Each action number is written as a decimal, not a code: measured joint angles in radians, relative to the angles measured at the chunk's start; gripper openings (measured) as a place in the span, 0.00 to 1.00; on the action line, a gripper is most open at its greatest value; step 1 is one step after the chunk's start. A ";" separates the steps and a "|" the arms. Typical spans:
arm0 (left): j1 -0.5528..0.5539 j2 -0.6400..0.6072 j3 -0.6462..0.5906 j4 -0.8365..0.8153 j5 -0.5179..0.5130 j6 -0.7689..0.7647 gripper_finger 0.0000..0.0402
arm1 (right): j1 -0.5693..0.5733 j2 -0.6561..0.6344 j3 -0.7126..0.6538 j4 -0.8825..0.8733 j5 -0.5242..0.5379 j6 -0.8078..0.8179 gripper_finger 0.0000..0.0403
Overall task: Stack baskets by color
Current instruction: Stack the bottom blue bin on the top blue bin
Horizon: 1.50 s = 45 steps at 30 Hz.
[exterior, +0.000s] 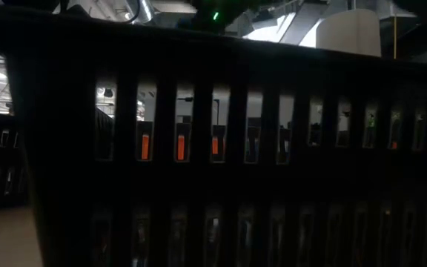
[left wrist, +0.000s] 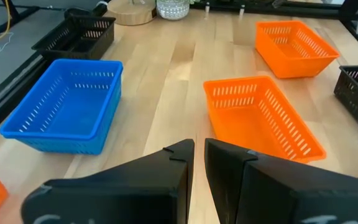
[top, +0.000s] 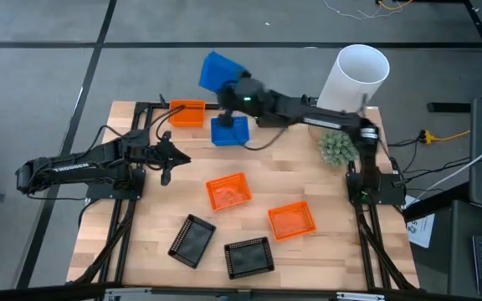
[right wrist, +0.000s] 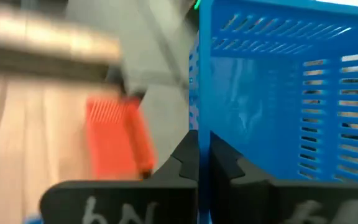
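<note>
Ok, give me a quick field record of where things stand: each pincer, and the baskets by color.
right pincer: shut on the wall of a blue basket, held tilted beyond the table's far edge
left pincer: idle at the table's left side, holding nothing
second blue basket: on table, far side
orange baskets: far left, centre, near right
black baskets: two at near edge, one at far side

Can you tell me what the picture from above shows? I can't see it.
The right gripper has its jaws shut on a blue basket, holding it up above another blue basket at the far edge of a wooden table. Three orange baskets and three black ones lie spread out, and the left gripper waits empty at the left side.
</note>
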<state>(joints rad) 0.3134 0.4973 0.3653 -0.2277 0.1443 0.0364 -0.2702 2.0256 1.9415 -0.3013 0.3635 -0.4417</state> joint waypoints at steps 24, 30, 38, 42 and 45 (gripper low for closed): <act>0.000 0.000 0.000 -0.027 -0.006 0.002 0.07 | -0.014 0.275 0.194 -0.614 -0.234 0.067 0.01; 0.000 0.000 0.000 -0.027 -0.006 0.001 0.07 | -0.014 0.276 0.194 -0.618 -0.237 0.088 0.02; 0.000 0.000 0.000 -0.027 -0.006 0.001 0.07 | -0.014 0.276 0.193 -0.625 -0.248 0.112 0.02; 0.000 0.000 0.000 -0.027 -0.006 0.001 0.07 | -0.014 0.276 0.193 -0.624 -0.345 0.088 0.06; 0.000 0.000 0.000 -0.027 -0.006 0.001 0.07 | -0.014 0.276 0.193 -0.624 -0.355 0.065 0.11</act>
<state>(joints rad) 0.3134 0.4973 0.3650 -0.2546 0.1383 0.0376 -0.2844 2.3013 2.1349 -0.9257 0.0089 -0.3765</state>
